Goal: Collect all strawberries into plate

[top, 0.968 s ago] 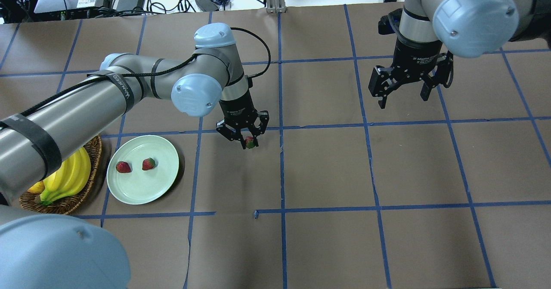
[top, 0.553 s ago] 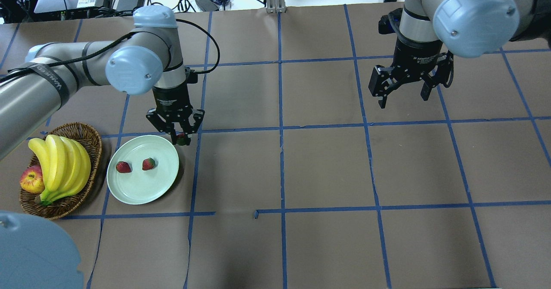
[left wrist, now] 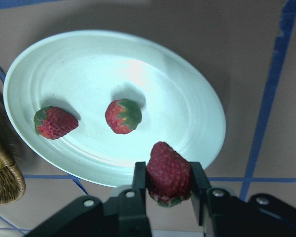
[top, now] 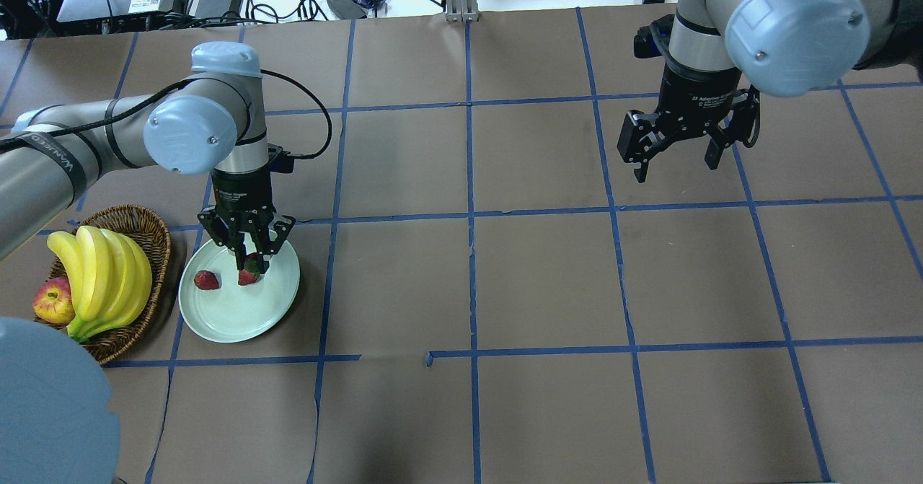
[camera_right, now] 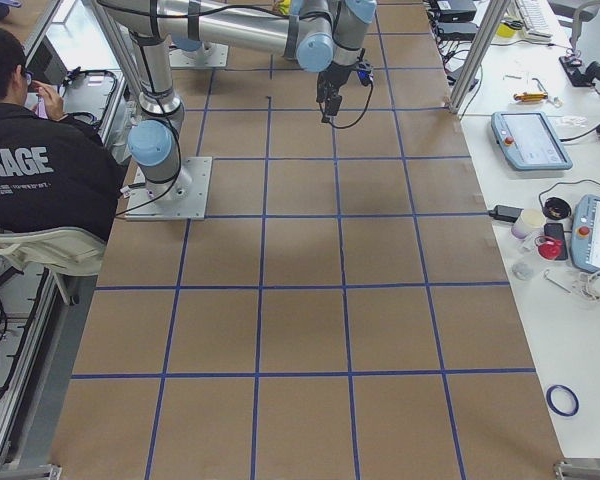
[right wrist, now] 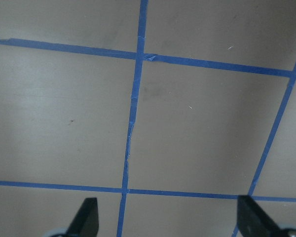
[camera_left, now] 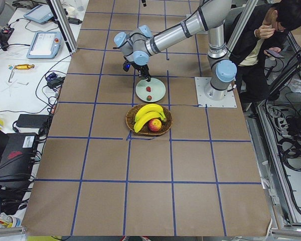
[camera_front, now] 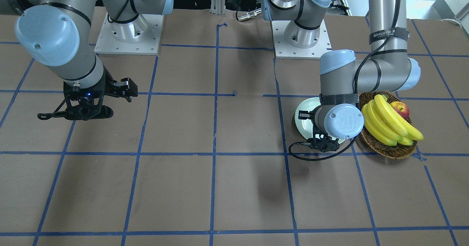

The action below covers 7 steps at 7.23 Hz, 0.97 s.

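Red on pale mint, 2 strawberries (top: 206,280) (top: 247,277) lie apart on the plate (top: 238,318). It sits on the brown-papered desk (top: 541,282), just beside a wicker basket (top: 155,231) holding bananas (top: 108,275) and an apple (top: 52,302). The left end effector (top: 250,263) hangs over the plate's far edge, its fingers (left wrist: 139,177) pinching the 3rd strawberry (left wrist: 168,173), leafy cap away from the wrist camera. This berry does not touch the plate. The right end effector (top: 676,166) hovers well apart over bare desk crossed by blue tape (top: 472,289), fingers spread wide, gripping nothing.
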{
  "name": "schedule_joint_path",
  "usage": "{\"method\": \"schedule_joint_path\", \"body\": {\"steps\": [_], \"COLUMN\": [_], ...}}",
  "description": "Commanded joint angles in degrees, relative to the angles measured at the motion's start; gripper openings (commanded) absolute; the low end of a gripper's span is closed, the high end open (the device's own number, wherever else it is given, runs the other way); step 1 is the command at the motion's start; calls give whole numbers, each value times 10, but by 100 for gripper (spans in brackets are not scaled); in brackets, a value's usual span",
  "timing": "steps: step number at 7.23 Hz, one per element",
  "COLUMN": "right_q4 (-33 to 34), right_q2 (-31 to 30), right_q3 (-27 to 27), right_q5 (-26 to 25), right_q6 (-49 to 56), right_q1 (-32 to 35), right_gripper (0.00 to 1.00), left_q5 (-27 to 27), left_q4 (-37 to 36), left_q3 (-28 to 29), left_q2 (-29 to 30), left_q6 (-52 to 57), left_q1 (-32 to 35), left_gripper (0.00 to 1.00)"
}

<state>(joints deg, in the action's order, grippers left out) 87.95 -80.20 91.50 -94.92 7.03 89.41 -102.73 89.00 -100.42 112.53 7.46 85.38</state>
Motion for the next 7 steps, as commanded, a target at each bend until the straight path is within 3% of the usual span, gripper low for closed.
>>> {"method": "schedule_joint_path", "body": {"steps": [1,5,7], "right_q4": [3,2,-1], "right_q2": [0,-3,-5], "right_q3": [-1,-9,-14], "right_q5": [0,-13,-13], "right_q6": [0,-1,-32], "right_q1": [0,0,-1], "right_gripper": [100,100,100], "left_q5": [2,9,81], "left_q4": [-2,-69,-73], "left_q3": [-7,42,95], "left_q2": [1,-26,-44], "left_q6": [-6,-6,-20], "left_q1": [-1,2,7], "left_gripper": [100,100,100]}}
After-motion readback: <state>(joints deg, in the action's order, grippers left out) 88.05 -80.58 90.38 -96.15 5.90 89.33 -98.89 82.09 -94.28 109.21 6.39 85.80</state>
